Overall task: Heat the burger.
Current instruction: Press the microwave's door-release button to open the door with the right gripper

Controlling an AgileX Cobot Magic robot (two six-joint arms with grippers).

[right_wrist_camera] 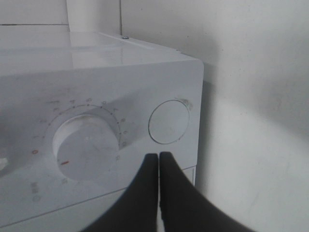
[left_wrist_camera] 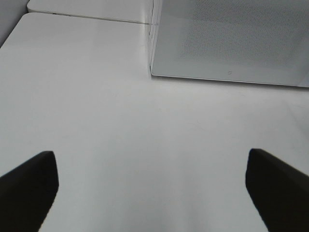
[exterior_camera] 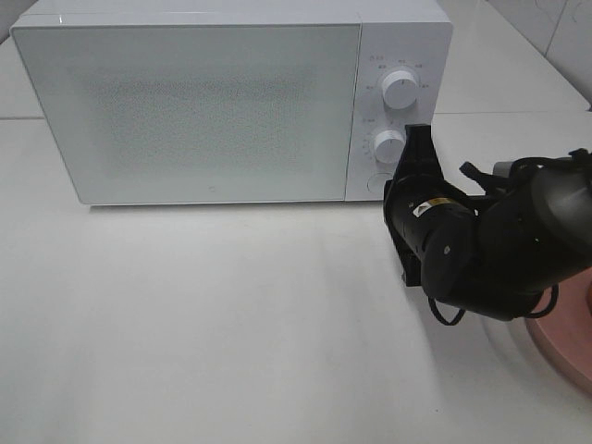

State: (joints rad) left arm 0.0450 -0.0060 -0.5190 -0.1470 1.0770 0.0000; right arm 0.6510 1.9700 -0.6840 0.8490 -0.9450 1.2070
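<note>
White microwave (exterior_camera: 277,11) stands at the far side of your white table (exterior_camera: 231,324). Its frosted door (exterior_camera: 185,111) is shut, so you cannot see inside. Your right gripper (exterior_camera: 418,137) reaches up to the control panel at the microwave's right end, its two black jaws pressed together with nothing between them. In the right wrist view the fingertips (right_wrist_camera: 147,174) point at the panel between the lower knob (right_wrist_camera: 86,150) and the round button (right_wrist_camera: 168,122), and you cannot tell whether they touch it. The upper knob (exterior_camera: 400,89) sits higher on the panel, apart from the gripper. Your left gripper (left_wrist_camera: 154,193) hangs over bare table just in front of the microwave's near left corner, its fingers (left_wrist_camera: 29,191) spread wide and holding nothing. A pink plate (exterior_camera: 566,351) shows partly at the near right edge, with the right arm covering some of it. The burger appears in none of your views, so you cannot tell where it is.
</note>
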